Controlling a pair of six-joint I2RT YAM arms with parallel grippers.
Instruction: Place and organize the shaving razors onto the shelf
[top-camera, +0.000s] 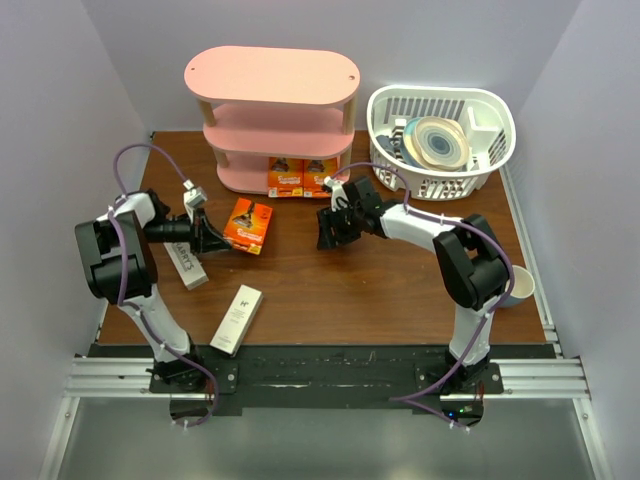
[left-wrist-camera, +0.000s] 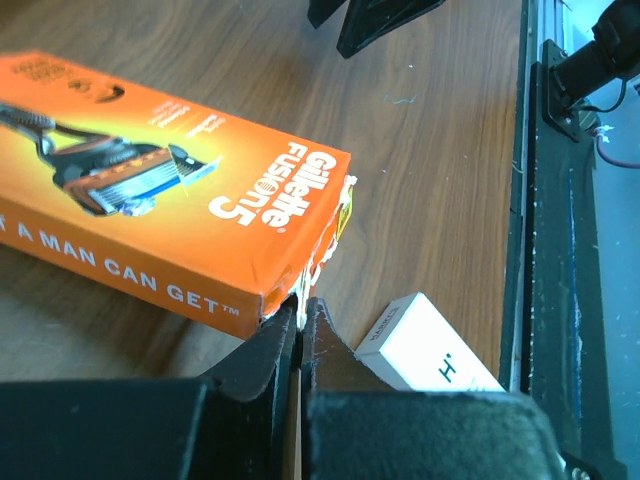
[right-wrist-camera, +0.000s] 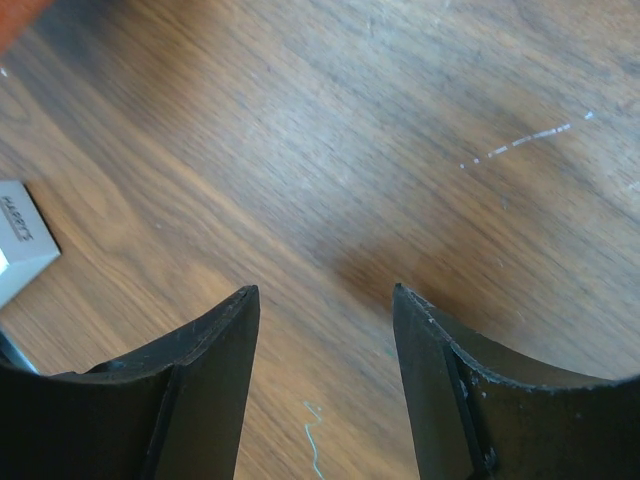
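Note:
The pink shelf (top-camera: 272, 75) stands at the back centre. Two orange razor packs (top-camera: 285, 177) (top-camera: 320, 177) stand side by side on its bottom tier. My left gripper (top-camera: 217, 238) is shut on the corner flap of a third orange pack (top-camera: 249, 223). In the left wrist view my jaws (left-wrist-camera: 300, 308) pinch that pack (left-wrist-camera: 150, 190) at its near corner. One whitish box (top-camera: 186, 264) lies under my left arm. Another (top-camera: 236, 319) lies nearer the front and shows in the left wrist view (left-wrist-camera: 425, 345). My right gripper (top-camera: 330, 228) (right-wrist-camera: 322, 300) is open and empty over bare table.
A white slatted basket (top-camera: 495, 125) with plates stands at the back right. A mug (top-camera: 521, 286) sits by the table's right edge, to the right of my right arm. The edge of a whitish box (right-wrist-camera: 18, 245) shows at the left of the right wrist view.

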